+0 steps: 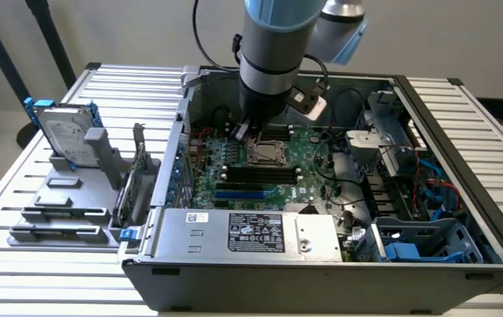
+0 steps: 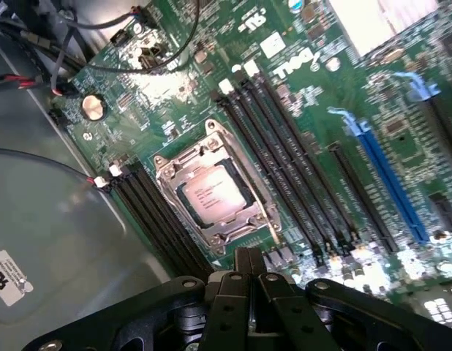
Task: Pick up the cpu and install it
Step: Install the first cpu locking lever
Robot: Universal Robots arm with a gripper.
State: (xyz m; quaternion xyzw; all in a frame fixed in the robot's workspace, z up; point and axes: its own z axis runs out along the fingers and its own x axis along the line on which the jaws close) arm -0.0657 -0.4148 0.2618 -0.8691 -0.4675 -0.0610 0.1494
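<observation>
The cpu (image 2: pixel 213 194), a small square chip with a silver-grey top, lies flat inside the metal-framed socket (image 2: pixel 167 164) on the green motherboard (image 2: pixel 321 95). My gripper (image 2: pixel 248 265) is shut, its black fingers pressed together with nothing between them, hovering a short way off the socket's edge and apart from the chip. In the exterior view the arm reaches down into the open computer case, with the gripper (image 1: pixel 249 132) just above and behind the socket (image 1: pixel 267 154).
Black memory slots (image 2: pixel 284 153) flank the socket on both sides, with a blue slot (image 2: pixel 387 175) further off. Cables (image 2: pixel 36 73) run along the case wall. A power supply (image 1: pixel 242 231) sits at the case front. A hard drive (image 1: pixel 61 132) in a blue frame stands on the grey rack outside the case.
</observation>
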